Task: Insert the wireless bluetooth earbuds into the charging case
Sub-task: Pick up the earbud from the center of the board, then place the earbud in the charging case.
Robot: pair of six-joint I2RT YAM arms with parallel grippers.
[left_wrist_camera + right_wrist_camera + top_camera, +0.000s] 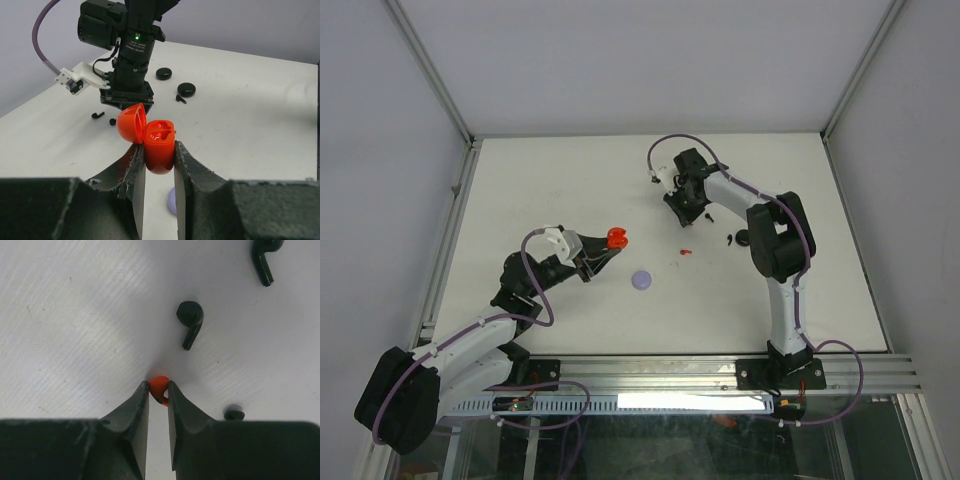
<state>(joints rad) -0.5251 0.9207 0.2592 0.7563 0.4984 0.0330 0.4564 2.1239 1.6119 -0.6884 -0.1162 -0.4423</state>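
My left gripper [159,148] is shut on an open red charging case [160,142], holding it above the table with its lid [131,122] tipped to the left; from above the case [616,238] shows left of centre. My right gripper [158,390] points down at the table and is shut on a red earbud [160,384]. In the top view this gripper [684,207] hides that bud. Another red earbud [686,252] lies loose on the table. Black earbuds [190,316] [262,257] lie just beyond the right fingertips.
A lilac disc [642,280] lies below the held case. Two black discs [163,73] [186,89] and small black earbuds [98,115] [181,99] lie around the right arm. White walls and metal rails border the table.
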